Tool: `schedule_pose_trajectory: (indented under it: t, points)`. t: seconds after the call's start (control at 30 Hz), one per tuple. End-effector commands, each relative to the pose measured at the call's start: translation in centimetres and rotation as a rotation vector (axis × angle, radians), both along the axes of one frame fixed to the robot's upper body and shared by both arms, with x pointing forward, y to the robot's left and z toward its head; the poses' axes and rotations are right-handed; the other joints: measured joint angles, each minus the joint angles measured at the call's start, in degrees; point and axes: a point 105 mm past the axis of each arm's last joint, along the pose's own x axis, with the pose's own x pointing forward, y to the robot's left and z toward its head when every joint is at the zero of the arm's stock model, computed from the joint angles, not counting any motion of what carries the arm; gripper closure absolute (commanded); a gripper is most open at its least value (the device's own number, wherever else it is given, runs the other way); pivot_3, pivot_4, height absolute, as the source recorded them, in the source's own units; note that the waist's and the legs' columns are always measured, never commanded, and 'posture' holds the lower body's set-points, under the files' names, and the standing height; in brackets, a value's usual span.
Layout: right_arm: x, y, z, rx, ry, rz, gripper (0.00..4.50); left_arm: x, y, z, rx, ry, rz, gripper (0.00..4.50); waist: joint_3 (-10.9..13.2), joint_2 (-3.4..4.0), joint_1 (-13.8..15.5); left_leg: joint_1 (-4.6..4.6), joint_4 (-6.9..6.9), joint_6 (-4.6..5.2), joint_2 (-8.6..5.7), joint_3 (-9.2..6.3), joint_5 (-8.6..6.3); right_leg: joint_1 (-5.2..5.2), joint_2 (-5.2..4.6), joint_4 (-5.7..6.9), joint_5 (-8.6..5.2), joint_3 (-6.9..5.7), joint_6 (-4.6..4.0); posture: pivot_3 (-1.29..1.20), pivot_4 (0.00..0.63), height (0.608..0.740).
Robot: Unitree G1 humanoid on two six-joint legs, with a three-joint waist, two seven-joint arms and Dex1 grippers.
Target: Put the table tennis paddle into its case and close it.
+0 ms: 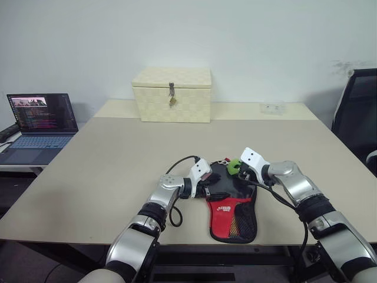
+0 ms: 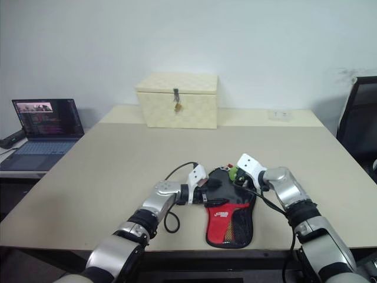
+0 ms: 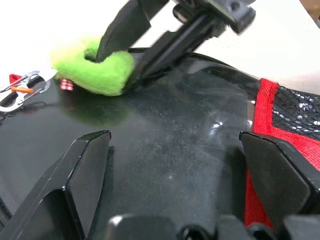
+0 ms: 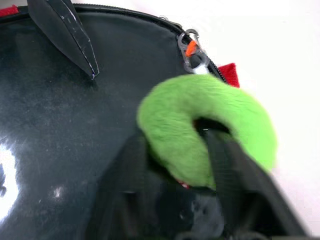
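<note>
The case [image 1: 232,215] lies flat near the table's front edge, its red panel and mesh pocket toward me and its round glossy black part [image 3: 170,145] farther away. The table tennis paddle is hidden. A fuzzy green ball [image 1: 234,165] hangs by a metal clip [image 4: 192,50] at the zipper on the case's far rim. My right gripper [image 4: 182,150] is shut on that green ball [image 4: 210,125]. My left gripper [image 3: 175,145] stands open, reaching in from the left low over the black part, with nothing between its fingers.
A cream latched box [image 1: 172,94] stands at the back of the table [image 1: 118,159]. An open laptop [image 1: 41,121] sits on a lower surface to the left. A black chair [image 1: 359,112] is at the right edge. A small clear item [image 1: 272,108] lies at the back right.
</note>
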Motion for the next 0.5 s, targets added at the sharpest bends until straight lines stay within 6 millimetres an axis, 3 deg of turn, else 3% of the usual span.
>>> schedule_pose_trajectory:
  t: [0.03,0.07,0.3,0.5]
  points:
    - [0.6,0.0,1.3,-0.008,-0.055,-0.009,4.11,-0.1,-0.8,0.2,0.002,-0.013,-0.015,0.00,0.00,0.00,0.01,0.00,0.00,0.00,0.00,0.00,0.00,0.00,0.00,0.00,0.00,0.00,0.00,0.00,0.150,0.740]
    - [0.6,0.1,1.3,-0.011,-0.056,-0.008,4.46,-0.1,-0.8,0.1,0.003,-0.012,-0.015,0.00,0.00,0.00,0.01,0.00,0.00,0.00,0.00,0.00,0.00,0.00,0.00,0.00,0.00,0.00,0.00,0.00,0.150,0.740]
    - [1.1,0.0,2.2,-0.017,-0.090,-0.017,4.46,-0.3,-0.9,-1.0,0.032,0.010,-0.012,0.00,-0.01,0.01,0.00,0.01,0.00,0.00,0.00,0.00,0.00,0.01,0.00,0.00,0.00,0.00,0.00,0.00,0.150,0.740]
    - [2.6,-2.0,3.5,-0.059,-0.131,-0.087,4.46,-0.5,-0.9,-2.2,0.056,0.043,-0.004,0.00,-0.03,0.05,0.05,0.05,0.01,0.00,-0.02,0.00,0.00,0.04,-0.02,0.01,0.00,-0.01,0.00,0.00,0.150,0.740]
